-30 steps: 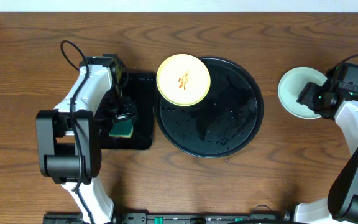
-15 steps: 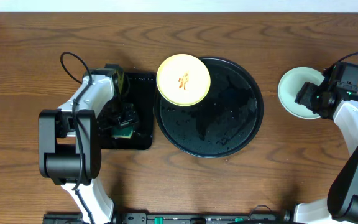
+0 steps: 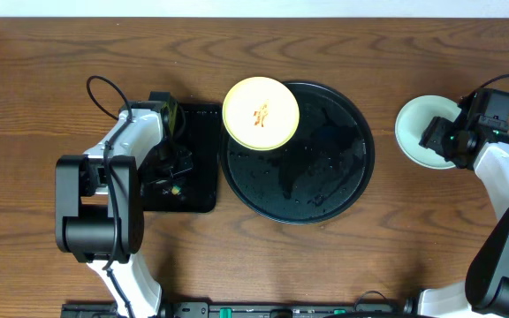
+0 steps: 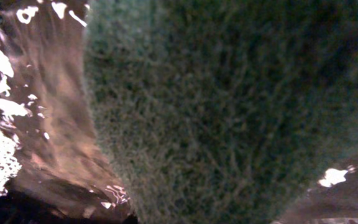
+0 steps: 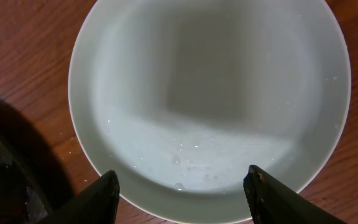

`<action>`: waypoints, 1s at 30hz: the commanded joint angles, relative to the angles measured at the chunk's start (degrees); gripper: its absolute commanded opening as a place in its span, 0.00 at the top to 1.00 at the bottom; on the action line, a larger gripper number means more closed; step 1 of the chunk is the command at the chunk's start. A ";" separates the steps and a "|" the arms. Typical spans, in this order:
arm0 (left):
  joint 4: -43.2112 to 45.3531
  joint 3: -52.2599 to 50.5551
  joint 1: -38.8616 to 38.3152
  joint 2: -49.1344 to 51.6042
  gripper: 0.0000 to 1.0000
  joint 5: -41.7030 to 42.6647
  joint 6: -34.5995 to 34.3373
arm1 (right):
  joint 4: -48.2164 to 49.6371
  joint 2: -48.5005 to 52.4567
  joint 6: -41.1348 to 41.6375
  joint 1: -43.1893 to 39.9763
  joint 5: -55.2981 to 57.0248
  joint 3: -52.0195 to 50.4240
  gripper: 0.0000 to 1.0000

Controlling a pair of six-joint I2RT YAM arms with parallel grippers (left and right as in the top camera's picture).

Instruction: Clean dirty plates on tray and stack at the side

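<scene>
left end effector [image 3: 173, 179] clamped shut on green sponge [image 4: 229, 112] | smeared yellow plate [image 3: 261, 113] lies just right and farther back, left arm's nearest | right end effector [image 5: 182, 180] apart over mint plate [image 5: 210, 93]

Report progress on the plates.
Done: a clean-looking light mint-blue plastic plate sits on the wood, under the open right end effector. In hand: the left end effector grips the green scouring sponge. Left: the orange-smeared pale yellow round plate, on the edge of the glossy black round tray, needs wiping and stacking.

Glossy wet black tray [image 3: 325, 177], wood-grain table [image 3: 42, 88], seemingly fibrous green pad [image 4: 229, 112].
</scene>
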 commanded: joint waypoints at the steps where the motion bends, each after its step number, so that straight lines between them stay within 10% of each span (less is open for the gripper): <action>1: -1.84 1.36 -0.02 -2.19 0.83 -1.18 0.13 | 0.17 0.02 -2.29 1.31 -1.09 1.18 0.36; 4: -2.58 3.04 -0.02 -4.48 0.44 -1.16 0.52 | 0.31 -0.90 -4.59 3.48 -1.27 1.55 0.35; 9: -1.40 4.02 -0.02 -10.36 0.18 -1.18 0.98 | 0.55 -2.86 -11.30 8.98 -4.20 2.97 0.30; 30: 3.52 2.23 -0.02 -8.79 0.37 -3.43 1.29 | -1.46 -3.08 -14.84 21.84 -10.67 7.04 0.28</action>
